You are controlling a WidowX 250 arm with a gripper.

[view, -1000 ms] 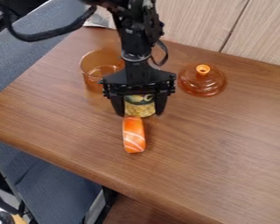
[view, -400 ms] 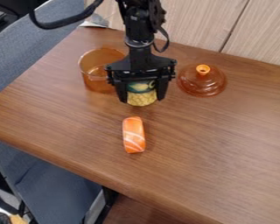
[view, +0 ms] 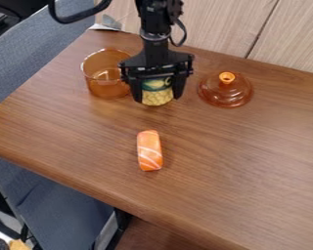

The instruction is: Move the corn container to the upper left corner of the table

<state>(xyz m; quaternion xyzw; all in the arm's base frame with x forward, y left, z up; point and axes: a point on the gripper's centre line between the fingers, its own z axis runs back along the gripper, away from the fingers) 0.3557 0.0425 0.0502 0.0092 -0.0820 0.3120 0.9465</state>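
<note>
Gripper [view: 158,99]: fingers clamped round can
Corn can [view: 157,90]: transport step, I'd guess
Amber pot [view: 104,89]: skirt it next, upper-left

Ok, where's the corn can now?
In the camera view, the corn can is between the gripper's fingers, just right of the amber pot.

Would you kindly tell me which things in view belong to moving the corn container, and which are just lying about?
Part of the job:
corn can, between the claw's fingers
claw
table, whose upper left corner is the goal

Just lying about:
amber glass pot
amber lid
salmon piece
</note>
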